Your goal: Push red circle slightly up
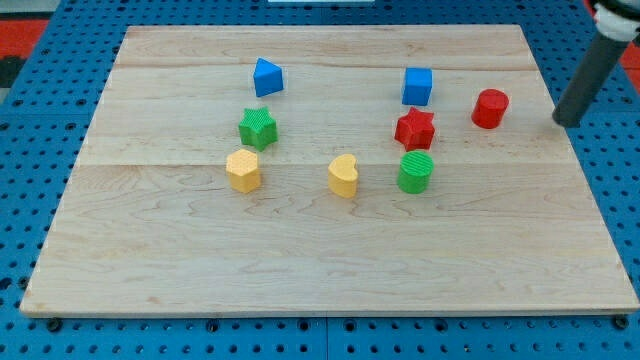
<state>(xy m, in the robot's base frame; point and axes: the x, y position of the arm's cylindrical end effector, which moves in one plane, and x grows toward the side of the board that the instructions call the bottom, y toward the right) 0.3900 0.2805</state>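
A pale wooden board of glued planks lies on a blue pegboard bench dotted with holes, a strip of red showing at the view's top left corner. The red circle, a short cylinder, stands near the board's right edge, in its upper part, and serves as the marker for everything else. My tip, the lower end of a dark rod slanting in from the view's top right, sits to the right of the red circle, apart from it, at about the board's right edge. The rod has no fingers to spread or press together; it touches no block. Left of the red circle and slightly lower sits a red star, with a blue cube above it and a green cylinder below it. Farther left of the red circle come a yellow heart, a green star, a yellow hexagon and a blue triangle.
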